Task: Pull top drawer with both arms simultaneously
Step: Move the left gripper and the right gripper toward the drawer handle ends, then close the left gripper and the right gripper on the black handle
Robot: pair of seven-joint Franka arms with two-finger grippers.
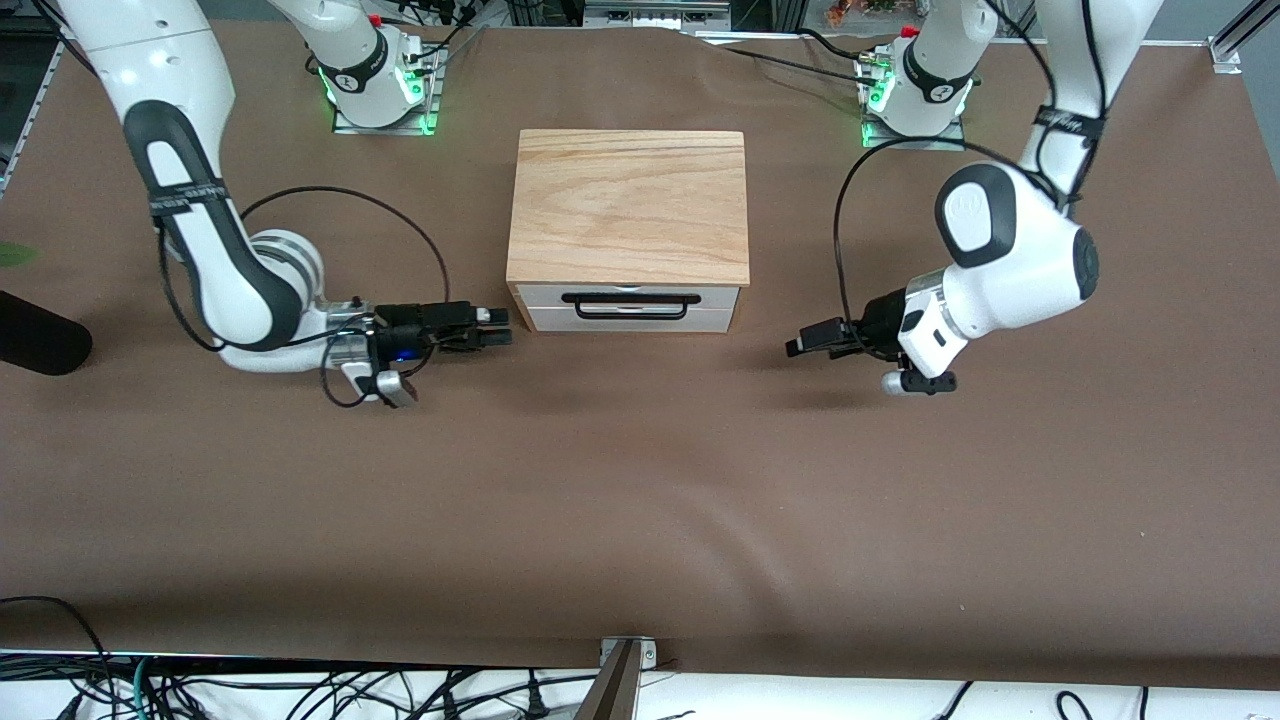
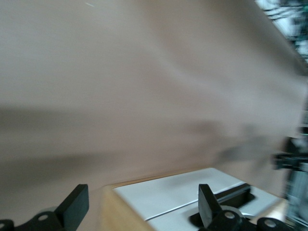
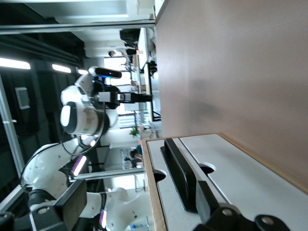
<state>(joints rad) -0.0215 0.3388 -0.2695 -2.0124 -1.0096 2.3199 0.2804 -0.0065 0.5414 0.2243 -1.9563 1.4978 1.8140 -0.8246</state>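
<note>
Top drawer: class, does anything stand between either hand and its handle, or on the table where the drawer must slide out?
Nothing visible does. The right hand and left hand, both open, wait at either end of the top drawer, with only bare table between them and its handle. The table nearer the front camera, where it slides out, shows nothing either.

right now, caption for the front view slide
Both open pincers, left and right, flank the shut top drawer.

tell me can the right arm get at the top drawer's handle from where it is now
Probably yes: the right gripper hovers open beside the cabinet, level with the top drawer, and nothing lies between it and the black handle.
</note>
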